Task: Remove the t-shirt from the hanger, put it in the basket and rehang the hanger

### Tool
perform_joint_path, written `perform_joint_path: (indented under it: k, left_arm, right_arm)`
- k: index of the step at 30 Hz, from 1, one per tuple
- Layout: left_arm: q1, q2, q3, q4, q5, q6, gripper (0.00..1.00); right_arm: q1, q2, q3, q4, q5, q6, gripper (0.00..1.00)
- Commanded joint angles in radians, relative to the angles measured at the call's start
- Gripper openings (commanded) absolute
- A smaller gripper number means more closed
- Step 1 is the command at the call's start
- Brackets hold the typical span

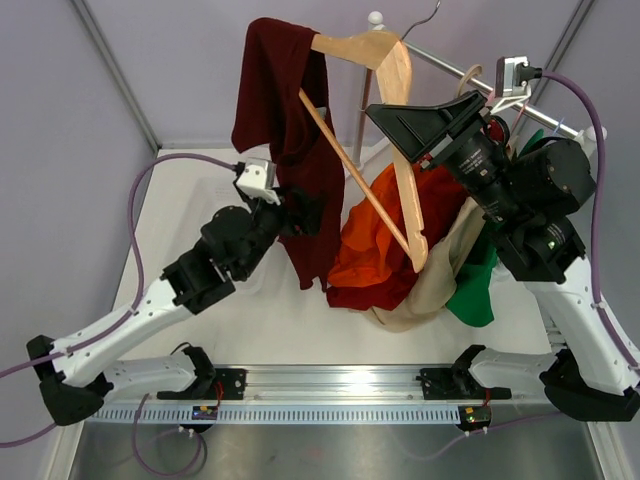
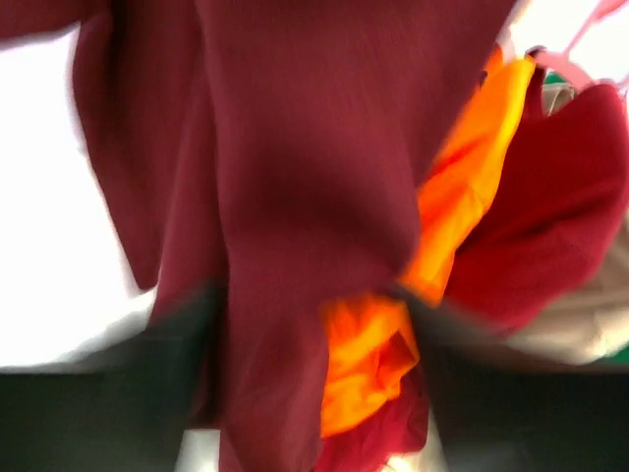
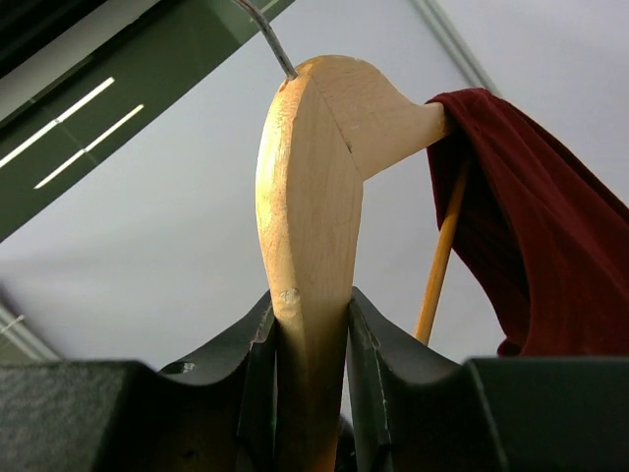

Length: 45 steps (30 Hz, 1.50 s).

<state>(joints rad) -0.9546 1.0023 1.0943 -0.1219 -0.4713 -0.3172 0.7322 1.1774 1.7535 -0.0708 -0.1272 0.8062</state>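
- Lilac walls enclose a white table [image 1: 190,190], seen from above with clothes hanging from a rail over it.
- Right gripper [image 3: 313,324] is clamped on one arm of the wooden hanger [image 3: 310,177]. Its wrist camera shows both fingers pressed flat against the wood. From overhead, the black arm hides that contact.
- Left gripper [image 2: 310,324] has its fingers [image 2: 98,393] spread apart, and maroon cloth hangs loosely between them. They appear only as blurred dark shapes along the bottom of its wrist view.
- Maroon t-shirt [image 1: 280,100] is draped over the hanger's other arm and hangs down past the hanger's crossbar [image 1: 350,170]. Only the overhead view shows its full length. The right wrist camera catches just one fold beside the wood.
- Behind the hanger hang an orange garment [image 1: 375,250], a beige garment [image 1: 440,290] and a green garment [image 1: 480,290]. The left wrist view shows the orange one clearly, close behind the maroon cloth.
- Above the hanger, its metal hook [image 1: 425,22] is cut off at the frame edge in the right wrist view. Whether it touches anything cannot be told.
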Motion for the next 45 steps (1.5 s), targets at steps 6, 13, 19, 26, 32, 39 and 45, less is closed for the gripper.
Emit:
perform_joint_path:
  k: [6, 13, 19, 26, 32, 39, 45]
  left_arm:
    - [0.129, 0.280, 0.225, 0.226, -0.032, 0.165, 0.99]
    - [0.154, 0.328, 0.316, 0.246, -0.193, 0.308, 0.12]
    - [0.155, 0.234, 0.346, 0.191, -0.144, 0.372, 0.00]
    - [0.295, 0.251, 0.616, 0.024, 0.042, 0.337, 0.00]
    - [0.398, 0.419, 1.048, -0.133, 0.123, 0.342, 0.00]
    - [0.635, 0.406, 1.018, -0.160, 0.213, 0.247, 0.00]
    - [0.723, 0.227, 0.644, -0.025, 0.200, 0.207, 0.00]
  right_arm:
    - [-0.007, -0.042, -0.008, 0.117, -0.190, 0.102, 0.00]
    - [-0.007, -0.145, -0.064, 0.078, -0.128, 0.019, 0.00]
    - [-0.007, -0.234, -0.057, -0.015, 0.003, -0.129, 0.00]
    - [-0.007, -0.378, -0.184, -0.061, 0.078, -0.177, 0.00]
    - [-0.007, -0.420, -0.210, -0.150, 0.098, -0.210, 0.00]
    - [-0.007, -0.444, -0.242, -0.218, 0.123, -0.240, 0.00]
    - [-0.005, -0.446, -0.256, -0.259, 0.149, -0.256, 0.00]
